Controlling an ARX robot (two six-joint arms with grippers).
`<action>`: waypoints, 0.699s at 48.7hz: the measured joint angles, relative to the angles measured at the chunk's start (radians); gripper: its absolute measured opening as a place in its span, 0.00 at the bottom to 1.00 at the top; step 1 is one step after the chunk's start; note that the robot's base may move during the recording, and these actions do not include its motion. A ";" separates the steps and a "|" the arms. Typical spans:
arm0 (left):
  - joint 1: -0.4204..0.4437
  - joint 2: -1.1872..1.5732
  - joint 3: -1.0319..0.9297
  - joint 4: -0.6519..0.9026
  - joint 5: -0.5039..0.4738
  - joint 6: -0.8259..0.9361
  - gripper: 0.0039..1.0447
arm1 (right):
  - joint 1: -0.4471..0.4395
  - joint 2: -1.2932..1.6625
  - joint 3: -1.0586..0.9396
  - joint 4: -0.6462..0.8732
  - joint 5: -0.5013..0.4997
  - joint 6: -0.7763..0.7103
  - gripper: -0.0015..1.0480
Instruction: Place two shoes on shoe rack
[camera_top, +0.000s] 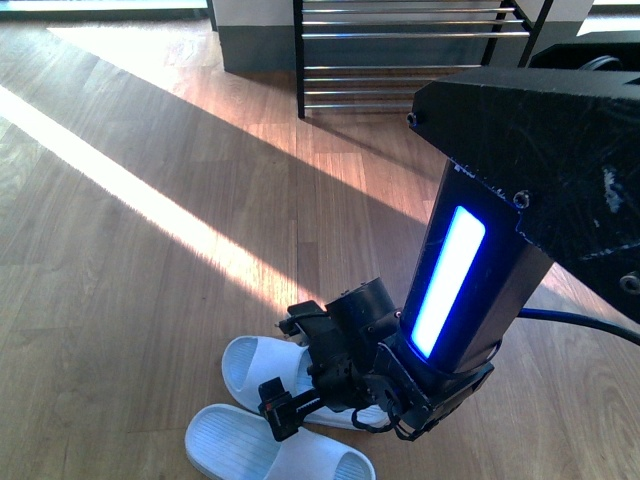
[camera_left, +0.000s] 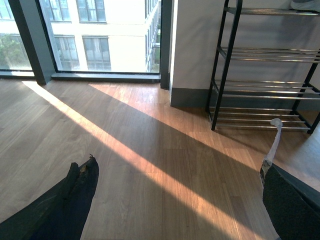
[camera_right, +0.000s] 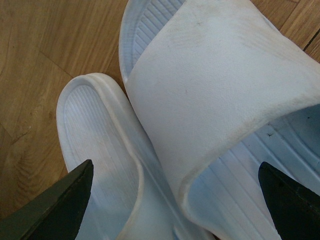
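Fingers (camera_right: 65, 205) apart, the right gripper (camera_right: 175, 167) straddles a pale blue slide (camera_right: 150, 30) at its strap (camera_right: 215, 85) — light, bendy rubber, likely best pinched there — left gripper (camera_left: 180, 150) likewise spread.

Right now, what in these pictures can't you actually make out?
- Front view: the right arm hides part of the far slide; the bottom edge crops the near slide.
- Front view: the top edge crops the shoe rack.
- Left wrist view: a pale object on the rack's top tier is cropped, unidentifiable.
- Right wrist view: whether the right claw touches either slide is unclear.
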 joint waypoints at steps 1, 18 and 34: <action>0.000 0.000 0.000 0.000 0.000 0.000 0.91 | 0.000 0.003 0.004 -0.002 0.000 0.000 0.91; 0.000 0.000 0.000 0.000 0.000 0.000 0.91 | 0.003 0.024 0.023 0.002 0.003 0.008 0.54; 0.000 0.000 0.000 0.000 0.000 0.000 0.91 | -0.028 -0.054 -0.097 0.119 0.119 0.059 0.02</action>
